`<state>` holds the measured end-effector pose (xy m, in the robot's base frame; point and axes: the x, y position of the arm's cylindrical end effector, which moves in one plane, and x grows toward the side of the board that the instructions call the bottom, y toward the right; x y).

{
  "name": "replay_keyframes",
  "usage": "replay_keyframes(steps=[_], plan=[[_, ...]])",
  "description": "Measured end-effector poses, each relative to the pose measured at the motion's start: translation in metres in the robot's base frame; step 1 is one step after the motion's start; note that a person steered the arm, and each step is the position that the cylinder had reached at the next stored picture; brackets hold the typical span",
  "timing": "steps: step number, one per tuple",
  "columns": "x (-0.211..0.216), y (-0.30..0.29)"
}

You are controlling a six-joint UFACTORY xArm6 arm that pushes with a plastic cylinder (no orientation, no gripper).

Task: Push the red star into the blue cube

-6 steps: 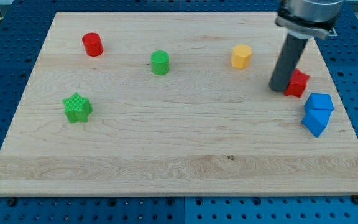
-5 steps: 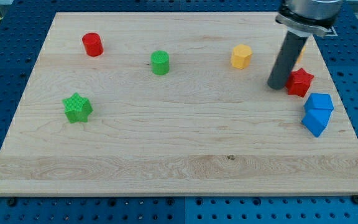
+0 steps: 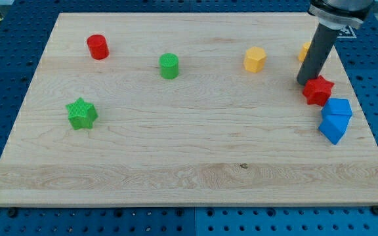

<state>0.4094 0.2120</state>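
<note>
Since the earlier frames the rod has swung from the red star's left to its far side, and the red star (image 3: 317, 90) has slid a little nearer and to the right, closer to the blue blocks. My tip (image 3: 306, 82) now rests on the table (image 3: 176, 144) at the star's far-left edge, touching it or all but touching it. The tool is a plain dark rod with nothing to open or close, and it grips nothing.

The red star lies at the right of the table, just beside the blue cube (image 3: 337, 108), which sits to its near right; whether the two touch cannot be told from this view. A second blue block (image 3: 333, 128), its shape unclear, lies against the cube's near side.

Farther back, a yellow block (image 3: 255, 59) with angled faces stands to the left of the rod, apart from it. Another yellow block (image 3: 304, 51) shows only in part at the rod's left edge, the rest hidden behind it.

At the left of the table, well apart from the action, a red cylinder (image 3: 98, 46) stands at the far left, a green cylinder (image 3: 169, 66) sits towards the middle, and a green star (image 3: 81, 113) lies nearer on the left.
</note>
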Motion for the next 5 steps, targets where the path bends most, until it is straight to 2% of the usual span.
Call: replay_keyframes(steps=[1, 2, 3, 4, 5], plan=[[0.019, 0.0], [-0.01, -0.003], [-0.017, -0.036], [-0.005, -0.09], [0.011, -0.17]])
